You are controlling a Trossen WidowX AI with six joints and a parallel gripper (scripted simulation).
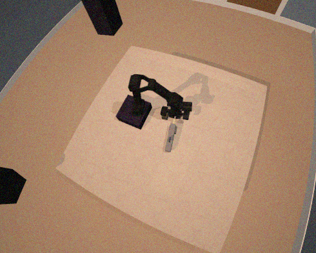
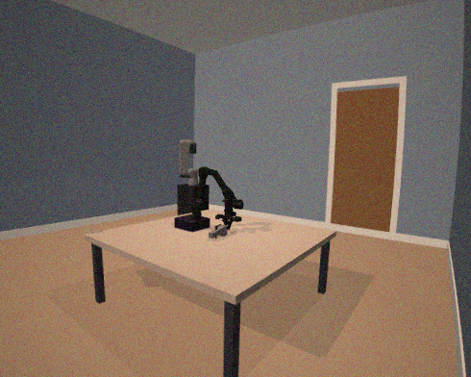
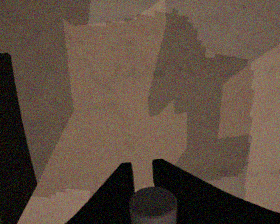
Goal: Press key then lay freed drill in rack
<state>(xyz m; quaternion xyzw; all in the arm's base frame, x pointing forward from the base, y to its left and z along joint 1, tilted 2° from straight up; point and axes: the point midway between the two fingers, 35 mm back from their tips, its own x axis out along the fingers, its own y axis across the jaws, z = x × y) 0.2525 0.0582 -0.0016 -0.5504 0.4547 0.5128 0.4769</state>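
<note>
Hand: the gripper [image 1: 175, 117] [image 2: 228, 227] [image 3: 141, 171] is clamped, fingers nearly together, apparently on a grey round piece [image 3: 153, 206] | Grey long tool [image 1: 171, 138] [image 2: 218, 232]: lies on the worktop [image 1: 189, 181] [image 2: 225, 262], in top view just beside the hand on its bottom-edge side, inward from the left edge | Drill, key: I cannot tell which part is which

Top looks steeply down, exterior obliquely across the same table [image 1: 196, 181] [image 2: 215, 262]; wrist peers closely past the fingers
</note>
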